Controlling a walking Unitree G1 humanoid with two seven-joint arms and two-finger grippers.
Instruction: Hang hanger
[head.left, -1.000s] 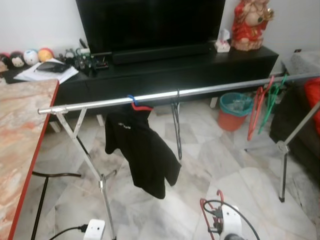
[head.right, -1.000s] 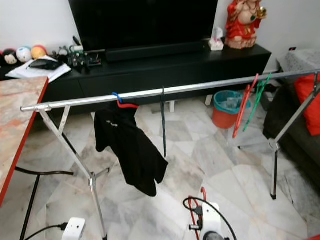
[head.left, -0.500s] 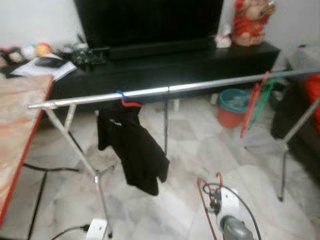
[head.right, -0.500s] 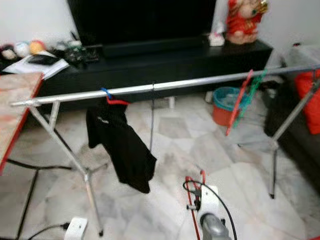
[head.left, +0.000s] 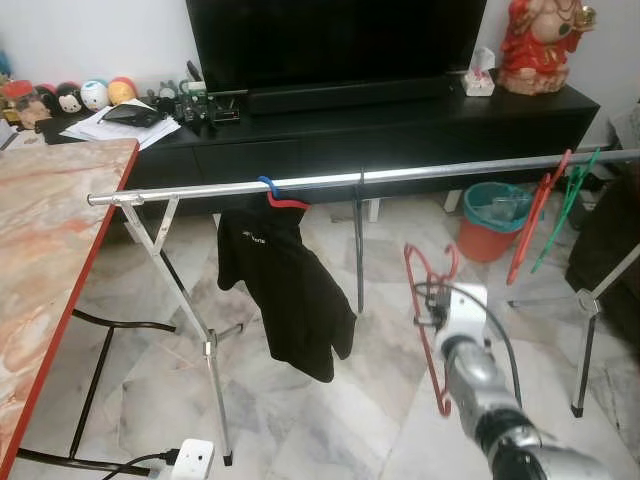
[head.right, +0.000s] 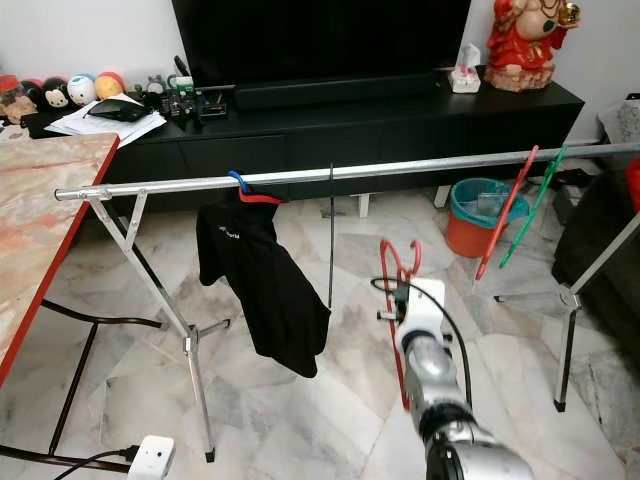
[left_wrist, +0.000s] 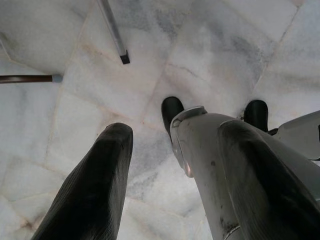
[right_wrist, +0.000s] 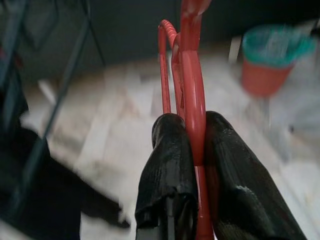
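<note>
Red plastic hanger (right_wrist: 192, 100) pinched flat between the two black fingers (right_wrist: 167, 165) of the right gripper (right_wrist: 194, 145), jaws closed tight on its stem; hook end uppermost, seen at roughly 5 o'clock of the head view (head.left: 425, 290), below and in front of the silver rail (head.left: 420, 172), not touching it; rest of the frame hanging down past the silver wrist (head.left: 478, 375).

Rail running across from 9 o'clock to 3 o'clock on crossed metal legs (head.left: 190, 310); black shirt (head.left: 285, 290) draped from a red-and-blue hanger (head.left: 275, 195) near the middle; thin dark hanger (head.left: 358, 245) just beside it at the shirt's 3 o'clock side; red hanger (head.left: 535, 225) and green hanger (head.left: 568, 205) together well along the rail toward 3 o'clock.

Left gripper (left_wrist: 172, 165) pointed down at white marble floor (left_wrist: 200, 50), fingers (left_wrist: 97, 185) spread wide apart, holding nothing; robot's grey leg and black feet (left_wrist: 172, 107) between and beyond them.

Black TV cabinet (head.left: 400, 125) at 12 o'clock; orange bin (head.left: 492, 215) at 2 o'clock; marbled table with red edge (head.left: 50, 260) at 9 o'clock.
</note>
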